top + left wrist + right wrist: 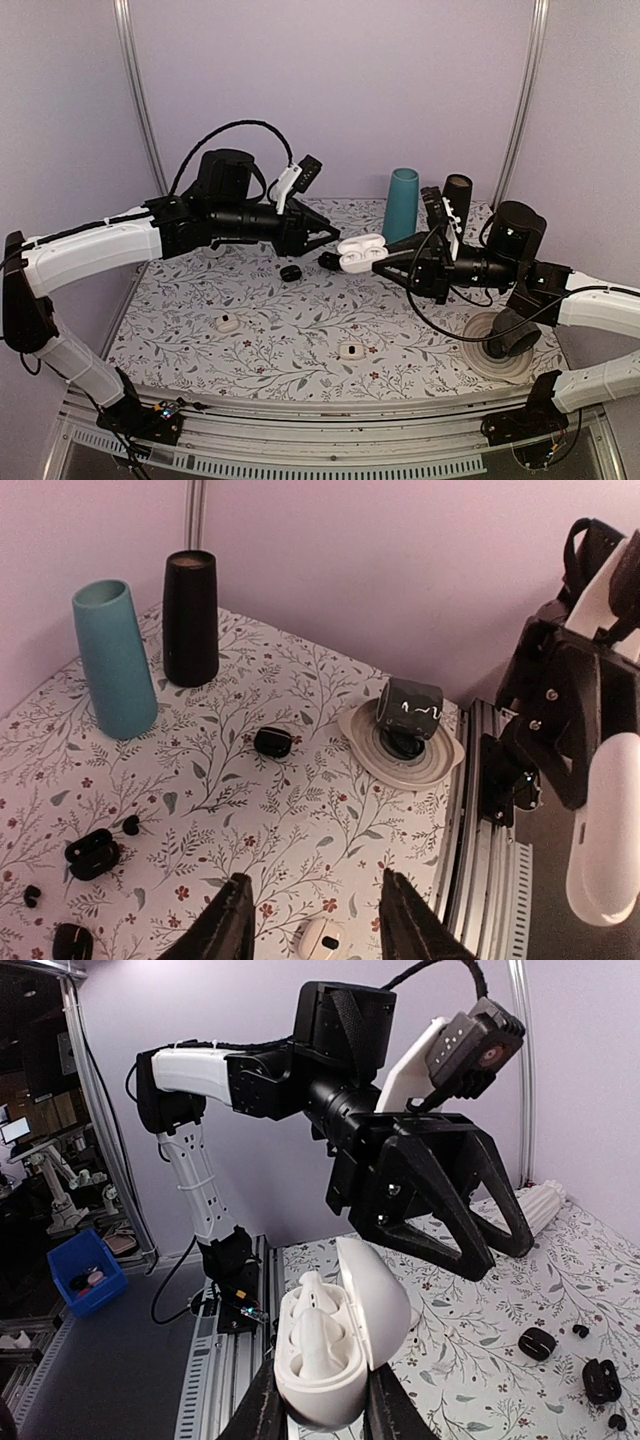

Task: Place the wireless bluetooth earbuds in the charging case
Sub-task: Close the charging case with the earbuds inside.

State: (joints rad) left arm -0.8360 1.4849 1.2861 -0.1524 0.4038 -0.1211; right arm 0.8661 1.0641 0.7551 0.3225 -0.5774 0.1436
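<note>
Floral table [300, 335] — right fingers [382, 263] clamp charging case [360, 250].

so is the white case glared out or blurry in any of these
Right wrist view: the glossy white pebble-shaped charging case is close, sharp and softly lit, no blown highlights. Top external view: small but in focus, faint shadows. Left wrist view: not in frame.

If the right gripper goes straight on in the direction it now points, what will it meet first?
Most likely the left gripper, whose open fingers stand just beyond the charging case that the right gripper holds. Height is unclear, so it might pass beneath.
</note>
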